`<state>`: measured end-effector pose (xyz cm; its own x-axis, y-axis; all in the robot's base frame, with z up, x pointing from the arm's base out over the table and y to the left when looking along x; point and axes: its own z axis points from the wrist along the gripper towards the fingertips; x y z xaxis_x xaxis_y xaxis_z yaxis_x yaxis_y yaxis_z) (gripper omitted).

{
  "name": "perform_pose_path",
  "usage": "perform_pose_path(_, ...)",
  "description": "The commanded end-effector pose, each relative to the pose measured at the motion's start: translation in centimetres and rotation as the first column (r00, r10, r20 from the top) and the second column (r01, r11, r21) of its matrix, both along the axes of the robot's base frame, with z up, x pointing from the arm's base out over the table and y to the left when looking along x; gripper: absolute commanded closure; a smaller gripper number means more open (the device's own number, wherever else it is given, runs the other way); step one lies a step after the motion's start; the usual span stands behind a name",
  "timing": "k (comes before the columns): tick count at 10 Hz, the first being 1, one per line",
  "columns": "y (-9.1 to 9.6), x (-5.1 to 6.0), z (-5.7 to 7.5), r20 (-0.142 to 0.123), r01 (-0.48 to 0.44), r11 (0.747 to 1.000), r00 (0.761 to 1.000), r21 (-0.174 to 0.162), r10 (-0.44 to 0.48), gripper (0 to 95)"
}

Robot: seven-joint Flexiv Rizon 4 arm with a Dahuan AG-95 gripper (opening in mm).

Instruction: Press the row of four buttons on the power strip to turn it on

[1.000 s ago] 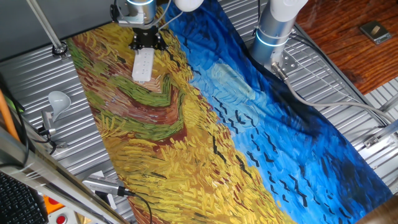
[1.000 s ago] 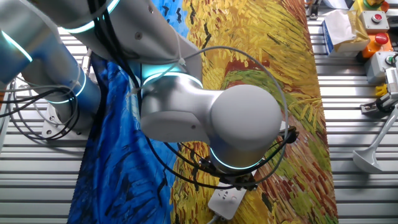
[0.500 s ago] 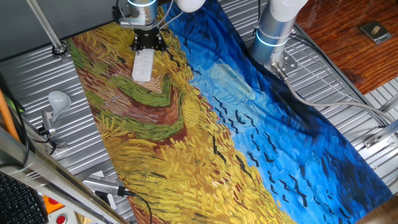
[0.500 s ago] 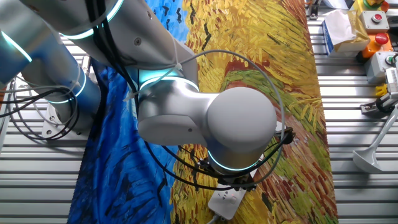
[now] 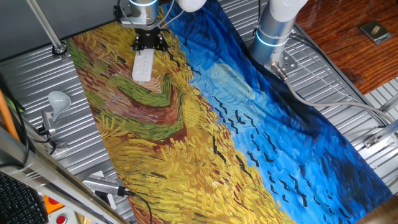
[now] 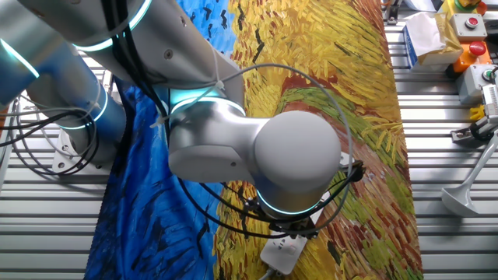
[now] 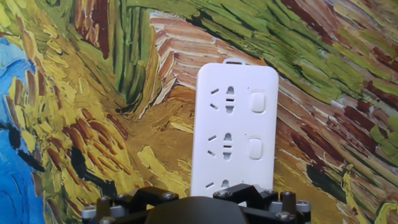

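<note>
The power strip (image 7: 234, 127) lies flat on the painted cloth (image 5: 205, 124) covering the bench, near the cloth's far end, with two of its pale buttons (image 7: 257, 102) visible along one side. The claw (image 5: 148, 42) stands over the strip's far end; whether its fingers are apart or together cannot be told.

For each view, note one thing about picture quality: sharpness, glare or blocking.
Hand view: power strip sharp, evenly lit, one end cut off by the gripper body. One fixed view: strip small, buttons unreadable. Other fixed view: the arm blocks most of the strip, with bright sheen on its casing.
</note>
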<state>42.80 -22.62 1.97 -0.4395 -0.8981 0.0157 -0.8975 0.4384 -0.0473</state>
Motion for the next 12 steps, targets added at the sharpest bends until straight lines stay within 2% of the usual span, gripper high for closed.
perform_pose_path(1,-0.07,0.07,-0.21,0.004,0.005,1.0,1.0,0.002,-0.005,0.0)
perform_pose_path(8,-0.08,0.05,-0.38,0.009,0.009,1.0,1.0,0.02,-0.01,0.0)
perform_pose_path(12,-0.01,0.14,-1.08,0.015,0.011,1.0,1.0,0.028,-0.011,0.0)
